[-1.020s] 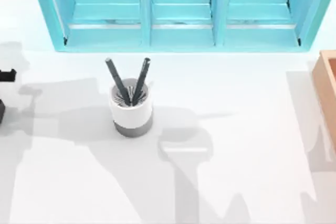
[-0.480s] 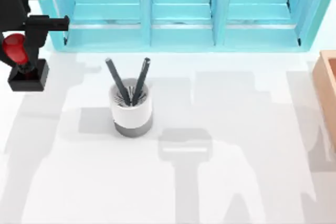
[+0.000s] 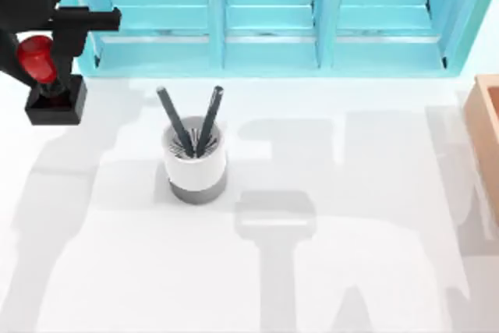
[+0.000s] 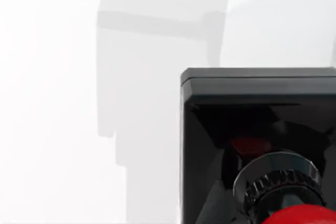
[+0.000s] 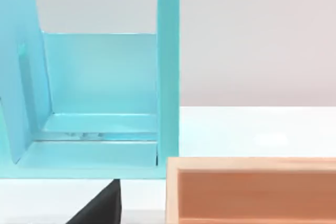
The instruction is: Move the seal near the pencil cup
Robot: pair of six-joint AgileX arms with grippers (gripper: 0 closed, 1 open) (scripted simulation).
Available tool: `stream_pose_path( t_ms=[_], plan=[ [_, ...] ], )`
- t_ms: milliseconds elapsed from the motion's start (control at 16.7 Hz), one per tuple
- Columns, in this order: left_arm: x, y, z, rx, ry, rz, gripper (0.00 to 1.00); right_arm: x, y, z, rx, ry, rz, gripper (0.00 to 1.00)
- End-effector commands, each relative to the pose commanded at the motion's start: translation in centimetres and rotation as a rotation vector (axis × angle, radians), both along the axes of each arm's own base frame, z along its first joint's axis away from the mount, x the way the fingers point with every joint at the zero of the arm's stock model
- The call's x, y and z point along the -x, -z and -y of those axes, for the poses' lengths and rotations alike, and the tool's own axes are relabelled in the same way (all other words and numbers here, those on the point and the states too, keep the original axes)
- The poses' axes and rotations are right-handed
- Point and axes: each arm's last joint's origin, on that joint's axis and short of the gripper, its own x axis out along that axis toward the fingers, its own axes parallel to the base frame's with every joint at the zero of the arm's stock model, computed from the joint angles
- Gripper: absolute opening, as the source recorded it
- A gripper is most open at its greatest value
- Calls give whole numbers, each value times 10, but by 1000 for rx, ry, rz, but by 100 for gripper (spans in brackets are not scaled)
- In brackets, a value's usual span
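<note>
The seal [image 3: 54,103], a red knob on a black square base, hangs above the table's far left, near the back. My left gripper [image 3: 35,60] is shut on its red knob, with the black crossbar above it. In the left wrist view the seal's base [image 4: 252,124] looms close and the knob pokes in at the picture's edge. The pencil cup [image 3: 195,161], white with a grey lower band and two dark pencils in a V, stands upright to the right of the seal and nearer the front, apart from it. A dark wedge of my right gripper [image 5: 100,208] shows in the right wrist view.
A turquoise shelf unit [image 3: 269,17] runs along the back of the table, right behind the held seal. A wooden box [image 3: 485,138] stands at the right edge, its wall [image 5: 252,192] close to the right wrist camera. White tabletop spreads around the cup.
My left gripper came in from the left edge carrying the seal, and over the last half second shifted a little right and toward the back. The cup has stayed put.
</note>
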Motion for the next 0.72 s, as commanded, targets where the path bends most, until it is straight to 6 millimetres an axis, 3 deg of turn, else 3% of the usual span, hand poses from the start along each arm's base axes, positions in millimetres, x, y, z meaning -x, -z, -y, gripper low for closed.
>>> stream_pose_path(
  t_ms=[480,720],
  plan=[
    [-10,-5,50,2,-2,0,0,0,0,0,0,0,0,100],
    [-10,-6,53,2,-2,3,0,0,0,0,0,0,0,100]
  ],
)
